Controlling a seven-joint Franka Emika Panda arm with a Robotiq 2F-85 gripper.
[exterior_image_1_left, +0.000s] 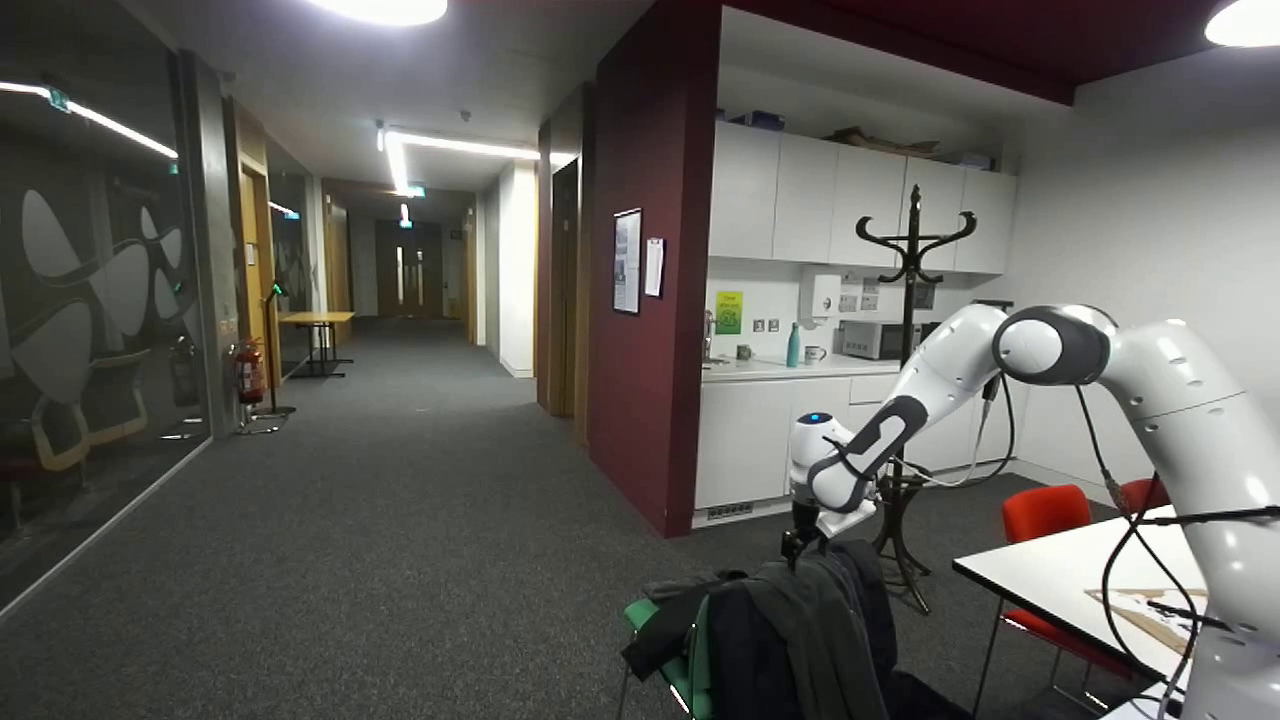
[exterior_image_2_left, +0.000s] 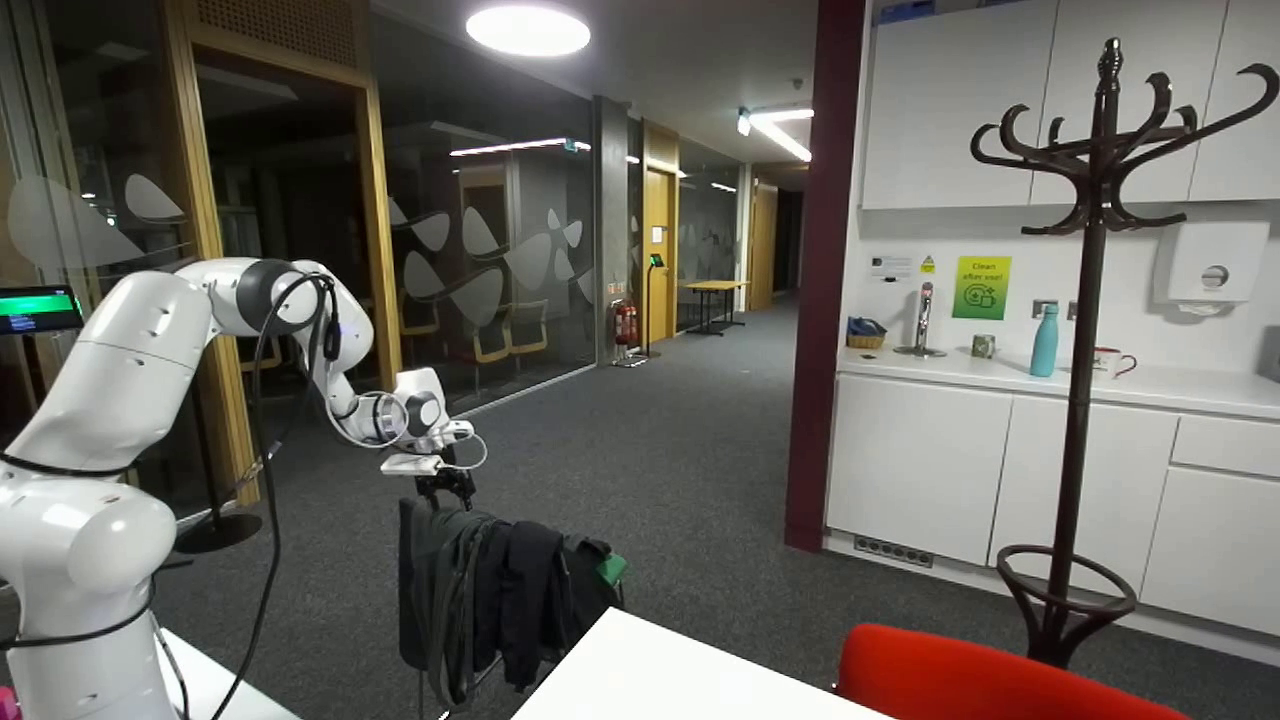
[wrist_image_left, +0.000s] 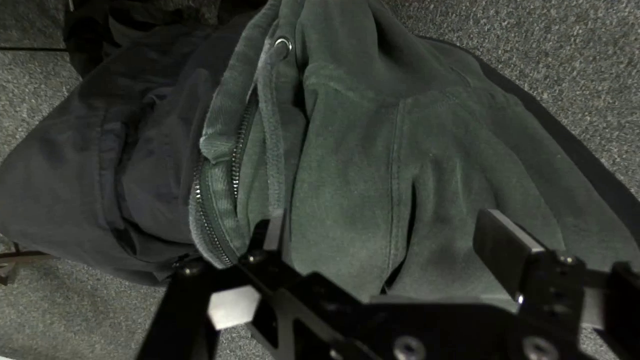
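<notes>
the jaws stand well apart, with nothing clamped between them. in the wrist view the gripper (wrist_image_left: 387, 232) sits over a green-grey hoodie (wrist_image_left: 350, 165), one finger (wrist_image_left: 502, 250) above its plain body and the opposite one beside the zip (wrist_image_left: 243, 145) (whether either tip brushes the cloth, i cannot tell). so wide a spread probably suits loose folds, which offer no firm edge to pinch.

the hoodie lies draped over the back of a green chair (exterior_image_1_left: 642, 612); presumably that keeps the cloth up off the carpet (exterior_image_1_left: 400, 550), where it can be met from above. in the wrist view its zip and a long seam (wrist_image_left: 395, 165) run roughly top to bottom, with the metal eyelet (wrist_image_left: 283, 41) of the drawstring (wrist_image_left: 272, 130) toward the top, so the jaws spread across that long axis. in both exterior views the hoodie points downward, hanging from the top of the chair; how its lowest end lies is hard to make out.

next to it, on the left in the wrist view, a dark jacket (wrist_image_left: 150, 165) shares the chair. farther out come a white table (exterior_image_2_left: 690, 680), a red chair (exterior_image_2_left: 960, 670) and a dark coat stand (exterior_image_2_left: 1085, 300), upright before the kitchen cabinets (exterior_image_2_left: 920, 450).
</notes>
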